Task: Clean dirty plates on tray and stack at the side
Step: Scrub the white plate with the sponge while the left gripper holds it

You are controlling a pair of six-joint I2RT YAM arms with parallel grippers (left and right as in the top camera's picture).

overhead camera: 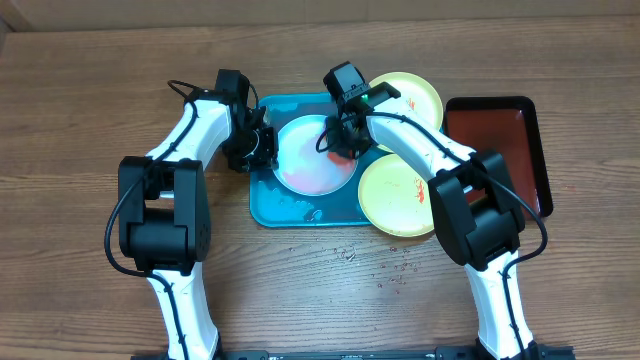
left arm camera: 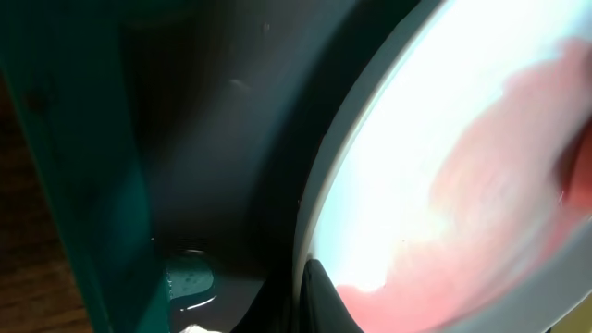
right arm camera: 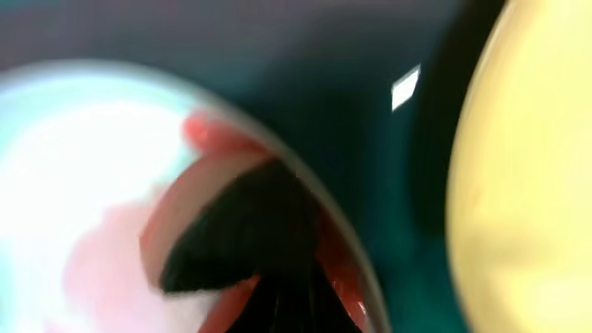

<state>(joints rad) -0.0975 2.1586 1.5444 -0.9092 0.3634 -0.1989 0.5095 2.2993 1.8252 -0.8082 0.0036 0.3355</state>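
Observation:
A white plate (overhead camera: 305, 160) with red smears lies on the teal tray (overhead camera: 265, 205). My left gripper (overhead camera: 258, 148) is at the plate's left edge. In the left wrist view a dark finger (left arm camera: 310, 301) lies over the rim of the white plate (left arm camera: 444, 139), shut on it. My right gripper (overhead camera: 340, 140) is at the plate's right edge. In the right wrist view its fingers (right arm camera: 277, 277) press a red sponge-like pad (right arm camera: 199, 199) onto the plate (right arm camera: 74, 157). Two pale yellow-green plates overlap the tray: one (overhead camera: 408, 95) behind, one (overhead camera: 398, 193) to the right with red specks.
A dark red tray with a black rim (overhead camera: 495, 150) stands at the far right, touching the yellow plates' area. Small bits lie on the teal tray's front part (overhead camera: 310, 212) and red specks on the table (overhead camera: 390, 265) in front of it.

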